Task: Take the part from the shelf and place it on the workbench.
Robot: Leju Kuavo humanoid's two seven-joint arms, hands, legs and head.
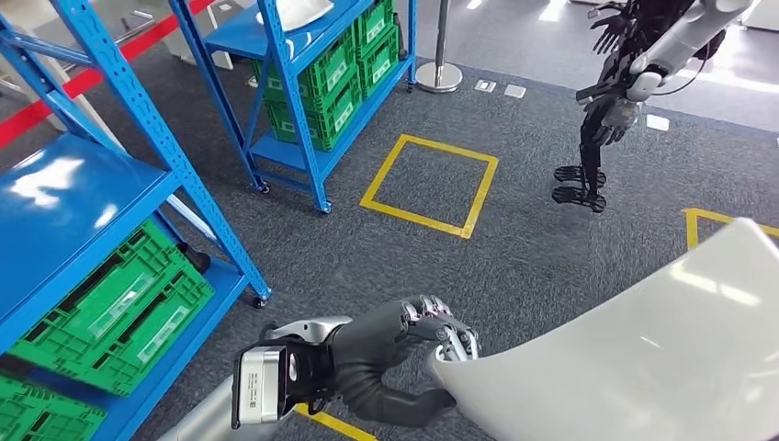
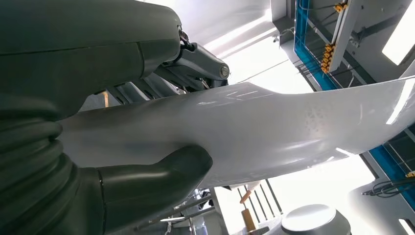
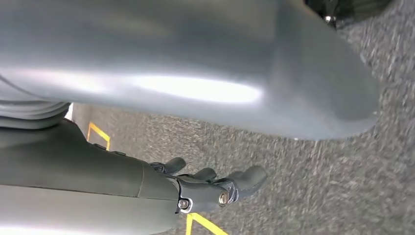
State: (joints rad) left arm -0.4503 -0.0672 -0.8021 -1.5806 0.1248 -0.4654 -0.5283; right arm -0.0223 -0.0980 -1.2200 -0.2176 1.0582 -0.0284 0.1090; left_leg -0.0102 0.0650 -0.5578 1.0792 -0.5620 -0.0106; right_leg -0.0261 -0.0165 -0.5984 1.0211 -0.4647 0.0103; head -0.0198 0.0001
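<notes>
The part [image 1: 680, 349] is a large white curved panel at the lower right of the head view. My left hand [image 1: 432, 335] grips its near-left edge. In the left wrist view the thick thumb presses one face of the part [image 2: 264, 132] and the darker fingers [image 2: 195, 61] lie over the other. In the right wrist view the grey thumb of my right hand [image 3: 215, 191] is close to the camera. The fingers are stretched out with floor showing between them and the thumb. This hand has no hold.
Blue shelves [image 1: 165, 184] with green crates [image 1: 119, 312] stand at the left, a second blue shelf [image 1: 312, 83] behind. A yellow floor square [image 1: 432, 184] marks the grey carpet. Another humanoid robot [image 1: 625, 83] stands at the upper right, a post base [image 1: 439, 75] beyond.
</notes>
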